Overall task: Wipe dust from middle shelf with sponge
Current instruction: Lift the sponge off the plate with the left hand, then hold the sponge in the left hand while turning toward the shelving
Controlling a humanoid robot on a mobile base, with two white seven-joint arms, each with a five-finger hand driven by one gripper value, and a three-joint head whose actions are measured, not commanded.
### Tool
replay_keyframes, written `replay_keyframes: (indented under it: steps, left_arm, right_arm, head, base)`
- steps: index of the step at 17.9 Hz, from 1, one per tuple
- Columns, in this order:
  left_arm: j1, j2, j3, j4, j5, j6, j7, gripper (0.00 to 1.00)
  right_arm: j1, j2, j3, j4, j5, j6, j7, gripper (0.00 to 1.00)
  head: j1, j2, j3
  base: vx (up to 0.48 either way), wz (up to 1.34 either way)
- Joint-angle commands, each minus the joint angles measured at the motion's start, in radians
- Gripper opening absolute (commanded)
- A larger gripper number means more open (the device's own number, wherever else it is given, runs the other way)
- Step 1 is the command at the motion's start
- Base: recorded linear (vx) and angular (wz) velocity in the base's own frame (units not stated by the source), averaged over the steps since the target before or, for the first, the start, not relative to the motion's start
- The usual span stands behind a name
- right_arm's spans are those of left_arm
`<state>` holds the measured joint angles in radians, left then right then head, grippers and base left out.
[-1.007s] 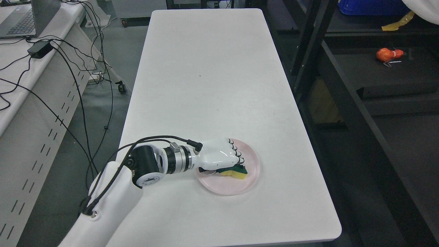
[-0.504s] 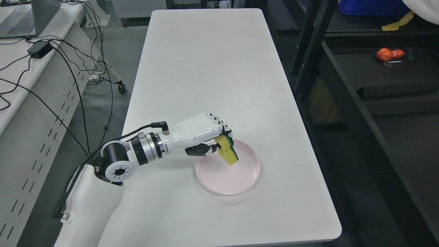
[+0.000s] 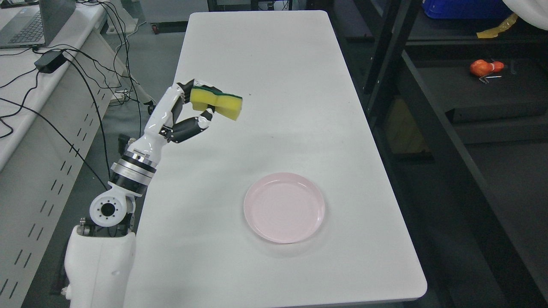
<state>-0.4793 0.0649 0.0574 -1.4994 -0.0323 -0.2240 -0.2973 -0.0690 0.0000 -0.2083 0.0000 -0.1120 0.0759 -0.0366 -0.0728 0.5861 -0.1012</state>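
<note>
Left hand [image 3: 180, 117]: raised above the table's left edge, fingers and thumb pinched on the sponge.
Sponge [image 3: 216, 104]: yellow with a green top, held level in the air, well clear of the plate.
Plate [image 3: 284, 208]: pink, bare, on the near part of the table [image 3: 257, 64].
Shelf [image 3: 492, 92]: dark rack, right of the table.
Right hand: not seen.
</note>
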Motion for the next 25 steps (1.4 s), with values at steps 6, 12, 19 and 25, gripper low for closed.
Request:
replay_keyframes:
  steps: [6, 12, 19, 25]
  left_arm:
    - [0.039, -0.047, 0.363, -0.091, 0.213, 0.158, 0.130, 0.00]
    - [0.120, -0.047, 0.384, -0.091, 0.246, 0.144, 0.121, 0.00]
    - [0.286, -0.047, 0.289, -0.102, 0.247, -0.009, 0.089, 0.00]
    - [0.300, -0.047, 0.279, -0.102, 0.247, -0.017, 0.089, 0.00]
  right_arm:
    - [0.000, -0.017, 0.000, -0.017, 0.000, 0.001, 0.000, 1.00]
    - [0.000, -0.017, 0.000, -0.017, 0.000, 0.001, 0.000, 1.00]
    - [0.000, -0.017, 0.001, -0.017, 0.000, 0.001, 0.000, 1.00]
    - [0.000, -0.017, 0.000, -0.017, 0.000, 0.001, 0.000, 1.00]
  head:
    - [0.0000, 0.000, 0.000]
    - [0.0000, 0.000, 0.000]
    - [0.0000, 0.000, 0.000]
    - [0.0000, 0.000, 0.000]
  base:
    - [0.000, 0.00]
    - [-0.026, -0.02]
    - [-0.177, -0.13]
    - [-0.213, 0.00]
